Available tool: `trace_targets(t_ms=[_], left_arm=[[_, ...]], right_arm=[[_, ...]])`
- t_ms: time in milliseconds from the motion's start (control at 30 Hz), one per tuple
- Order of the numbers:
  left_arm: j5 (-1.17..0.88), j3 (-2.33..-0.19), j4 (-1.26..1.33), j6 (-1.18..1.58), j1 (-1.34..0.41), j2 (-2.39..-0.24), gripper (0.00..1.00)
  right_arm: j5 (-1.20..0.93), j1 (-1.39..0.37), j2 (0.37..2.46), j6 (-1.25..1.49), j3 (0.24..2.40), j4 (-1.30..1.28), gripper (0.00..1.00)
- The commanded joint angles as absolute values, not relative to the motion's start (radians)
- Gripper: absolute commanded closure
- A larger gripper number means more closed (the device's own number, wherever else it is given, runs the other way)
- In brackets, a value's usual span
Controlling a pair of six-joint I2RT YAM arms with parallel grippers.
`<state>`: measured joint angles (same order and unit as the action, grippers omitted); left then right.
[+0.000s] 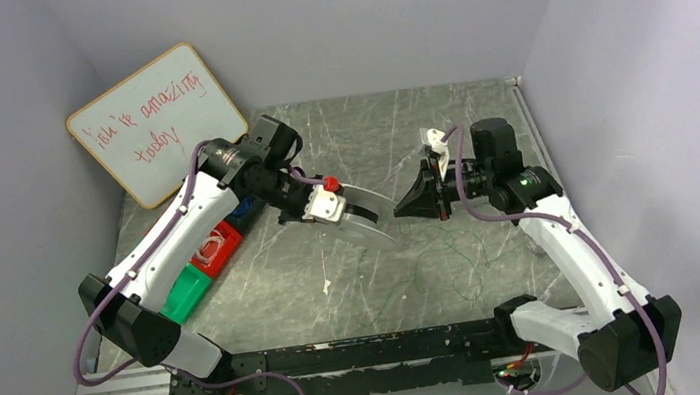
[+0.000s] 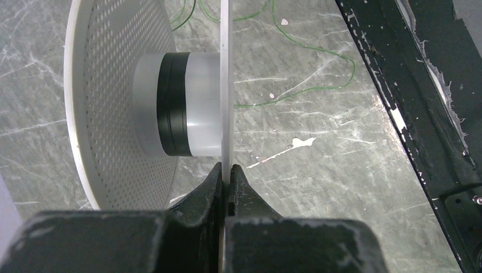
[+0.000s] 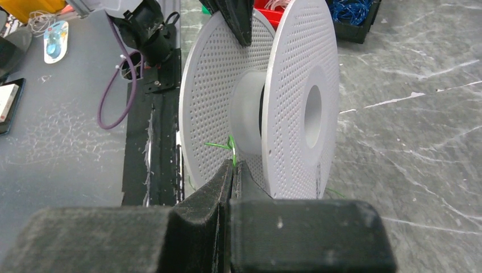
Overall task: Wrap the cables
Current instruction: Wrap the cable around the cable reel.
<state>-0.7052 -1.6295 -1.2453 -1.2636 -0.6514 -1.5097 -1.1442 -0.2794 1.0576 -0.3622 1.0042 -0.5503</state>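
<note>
1. My left gripper [image 2: 228,173] is clamped on one thin flange of the white spool [image 2: 122,102], which sits edge-on at the centre of the left wrist view.
2. My right gripper [image 3: 233,168] is pinched tight on the cables [image 3: 219,145] (a hair-fine green strand), just beside the spool's rim.
3. The rest trails loose over the counter [image 1: 338,300], lower right of centre in the top view.
</note>
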Motion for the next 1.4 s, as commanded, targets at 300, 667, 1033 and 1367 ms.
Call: trace_targets(t_ms=[300,667,1033,1367], left_arm=[[-0.794,-1.696,-1.223,-1.282,-0.647,-1.511,0.98],[-0.8,-1.7,-1.223,-1.292,-0.646,-1.514,0.98],[-0.805,-1.702,-1.214,-1.283,-0.647,-1.52,0.98],[-0.784,-1.703,-1.191,-1.269,-0.647,-1.508,0.98]], right_arm=[[-1.187,-0.3,1.078,-0.412,1.033,-0.572,1.0],[-1.233,-0.317,1.105,-0.411,1.043,-0.592,1.0],[-1.252,-0.332,1.115,-0.428,1.047,-0.612,1.0],[-1.212,-0.35,1.123,-0.488,1.069,-0.675,1.0]])
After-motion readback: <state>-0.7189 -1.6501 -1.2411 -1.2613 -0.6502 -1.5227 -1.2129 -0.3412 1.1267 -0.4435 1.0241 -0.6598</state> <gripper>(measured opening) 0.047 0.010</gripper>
